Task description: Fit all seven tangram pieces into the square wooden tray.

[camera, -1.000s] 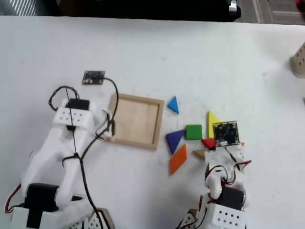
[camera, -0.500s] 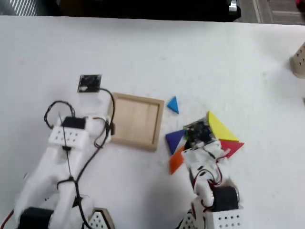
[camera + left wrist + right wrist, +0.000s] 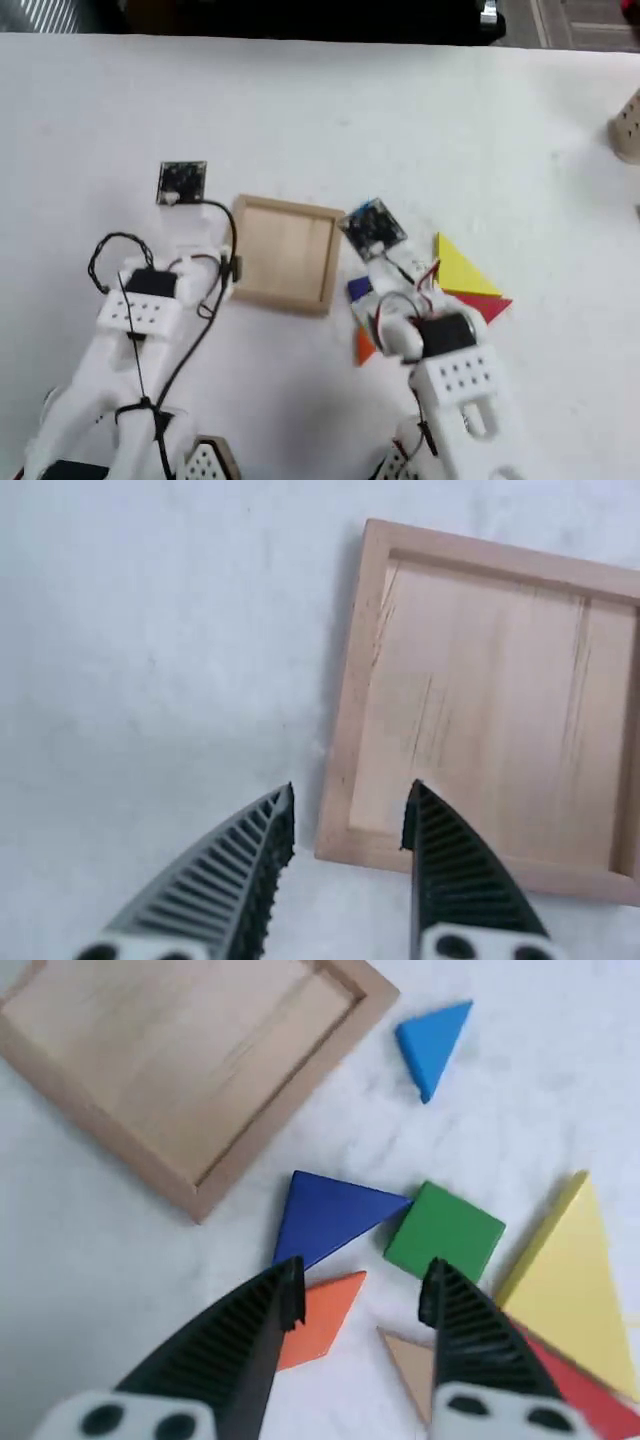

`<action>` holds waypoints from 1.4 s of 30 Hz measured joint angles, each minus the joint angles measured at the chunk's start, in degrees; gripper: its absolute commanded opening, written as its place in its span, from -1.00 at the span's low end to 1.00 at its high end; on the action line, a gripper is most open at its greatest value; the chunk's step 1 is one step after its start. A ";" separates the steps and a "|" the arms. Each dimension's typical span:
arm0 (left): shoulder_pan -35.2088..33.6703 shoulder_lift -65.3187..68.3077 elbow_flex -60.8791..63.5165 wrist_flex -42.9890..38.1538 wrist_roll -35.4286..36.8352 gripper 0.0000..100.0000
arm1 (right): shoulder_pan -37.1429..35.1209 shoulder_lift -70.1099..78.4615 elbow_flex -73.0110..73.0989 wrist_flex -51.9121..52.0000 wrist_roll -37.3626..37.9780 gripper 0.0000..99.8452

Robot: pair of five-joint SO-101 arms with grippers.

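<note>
As the right arm swung across from the far side of the pieces toward the tray (image 3: 290,207) over the last second, it uncovered the yellow triangle (image 3: 460,267) and the red piece (image 3: 490,306) and brought the right gripper (image 3: 361,1278) over the middle of the cluster. The move looked like lining up for a first pick, since no piece lay in the tray and all seven sat on the table (image 3: 420,120) beside it. The right gripper hung with its fingers apart and nothing between them, above the spot where the dark blue triangle (image 3: 325,1215), the green square (image 3: 445,1230) and the orange piece (image 3: 318,1328) met. The left arm had shifted only slightly. The left gripper (image 3: 350,795), also spread and holding nothing, straddled one corner of the tray, though whether it touched the rim could not be told.
</note>
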 measured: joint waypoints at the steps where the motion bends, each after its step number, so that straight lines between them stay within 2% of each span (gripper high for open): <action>1: 0.00 0.00 0.00 0.00 0.00 -0.62 | 0.00 2.73 -0.26 -1.32 -3.25 -0.60; 8: 0.00 0.26 0.00 -2.81 0.00 -0.62 | 0.00 16.18 -4.13 -4.75 -23.47 -0.60; 12: 0.00 1.49 0.00 -4.13 0.00 -0.62 | -0.35 21.54 -6.33 -5.01 -29.10 -0.60; 24: 0.00 3.25 0.00 -4.13 0.00 -0.62 | -3.60 36.04 -14.15 -5.10 -29.98 -0.60; 32: 0.09 3.25 0.00 -4.13 0.00 -0.62 | -3.60 47.56 -21.54 -4.84 -29.98 -0.60; 42: 0.00 3.25 0.00 -4.13 0.00 -0.62 | -2.02 53.89 -28.84 -3.69 -28.75 -0.60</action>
